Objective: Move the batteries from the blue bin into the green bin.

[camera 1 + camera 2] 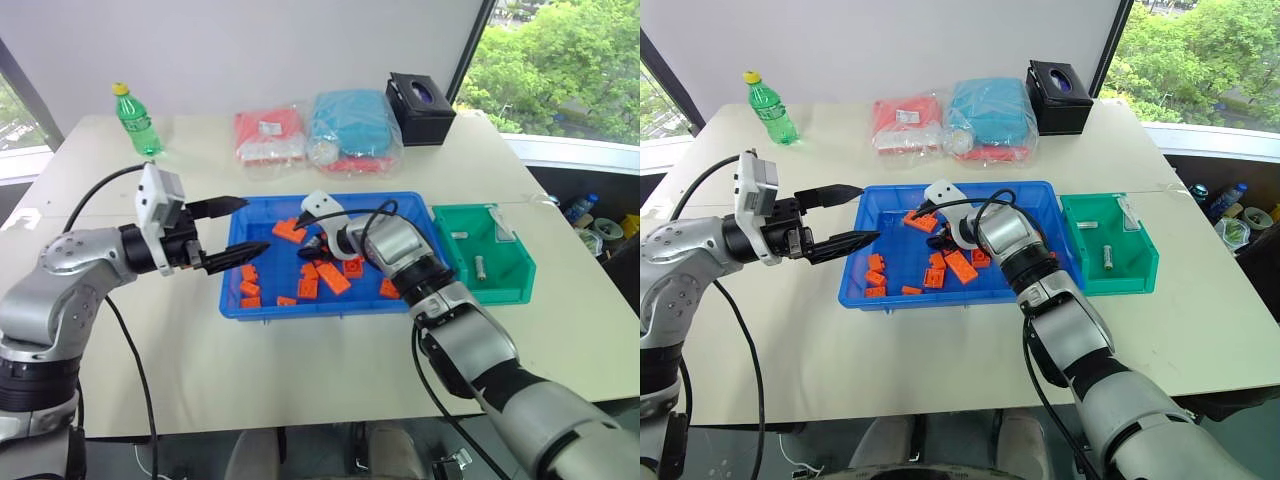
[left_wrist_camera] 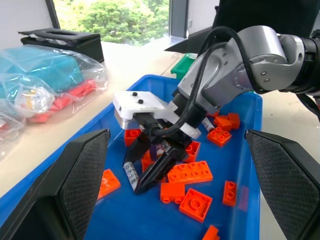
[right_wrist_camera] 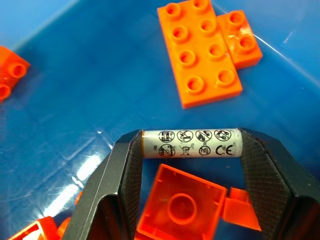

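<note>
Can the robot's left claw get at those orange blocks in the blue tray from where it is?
Probably yes. The left claw hangs open over the blue tray's near end, with orange blocks just below. The right claw works further along, closed on a battery.

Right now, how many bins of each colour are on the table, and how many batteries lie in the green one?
Blue bin: 1
Green bin: 1
Batteries in the green bin: 2
Total: 4

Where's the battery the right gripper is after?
In the blue bin, the battery sits end to end between the right gripper's fingers, among orange blocks.
</note>
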